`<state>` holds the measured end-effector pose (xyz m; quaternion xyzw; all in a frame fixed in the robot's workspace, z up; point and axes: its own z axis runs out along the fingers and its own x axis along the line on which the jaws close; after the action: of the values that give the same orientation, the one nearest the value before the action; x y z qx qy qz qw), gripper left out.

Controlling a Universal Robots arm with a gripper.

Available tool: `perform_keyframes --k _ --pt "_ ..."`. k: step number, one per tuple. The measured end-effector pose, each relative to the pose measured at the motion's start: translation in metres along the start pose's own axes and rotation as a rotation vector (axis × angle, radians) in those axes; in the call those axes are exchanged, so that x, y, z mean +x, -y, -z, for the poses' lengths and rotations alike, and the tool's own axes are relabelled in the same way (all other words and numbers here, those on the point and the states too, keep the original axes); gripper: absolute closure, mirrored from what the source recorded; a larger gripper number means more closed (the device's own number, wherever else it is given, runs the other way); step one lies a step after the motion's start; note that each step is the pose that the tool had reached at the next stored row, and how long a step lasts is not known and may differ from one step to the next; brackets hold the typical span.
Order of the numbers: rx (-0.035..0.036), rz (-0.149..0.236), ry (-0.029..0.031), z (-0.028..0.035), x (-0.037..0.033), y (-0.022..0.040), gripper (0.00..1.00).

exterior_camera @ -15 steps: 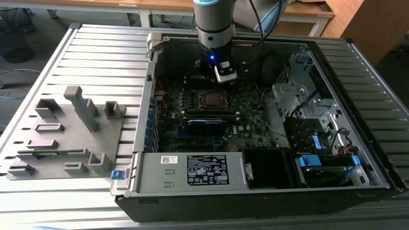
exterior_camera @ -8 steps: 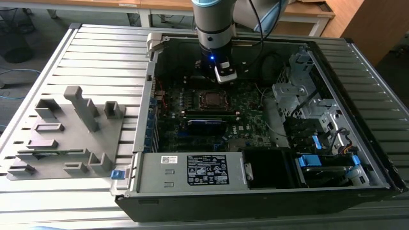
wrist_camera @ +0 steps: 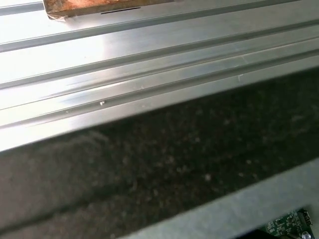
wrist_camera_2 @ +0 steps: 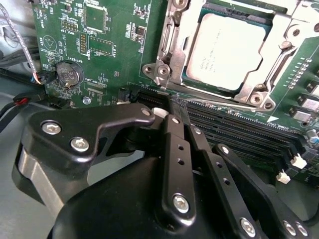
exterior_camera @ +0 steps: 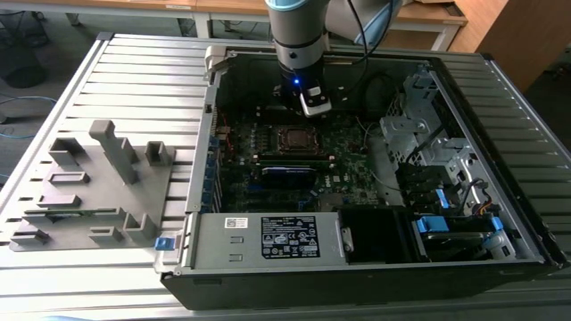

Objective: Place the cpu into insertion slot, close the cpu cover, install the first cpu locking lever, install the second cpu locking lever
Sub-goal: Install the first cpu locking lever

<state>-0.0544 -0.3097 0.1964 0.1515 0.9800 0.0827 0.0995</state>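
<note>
Ribbed aluminium table carries an open black computer case. Dull silver square cpu sits in the dark square insertion slot on the green motherboard, with the thin silver-grey cpu cover lying flat around it. Black gripper hangs just beside the socket's edge, fingers drawn together, nothing seen between them.

Cpu inside cpu cover window, on motherboard
</note>
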Motion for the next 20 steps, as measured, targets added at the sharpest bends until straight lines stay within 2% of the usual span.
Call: perform_keyframes --k 3,14,20 --pt "-0.0015 0.002 0.004 -0.0001 0.0001 0.0003 0.89" --pt "-0.0037 0.002 0.0099 -0.0001 0.0038 0.0019 0.89" --pt "-0.0065 0.004 0.0185 -0.0004 0.008 0.0034 0.89"
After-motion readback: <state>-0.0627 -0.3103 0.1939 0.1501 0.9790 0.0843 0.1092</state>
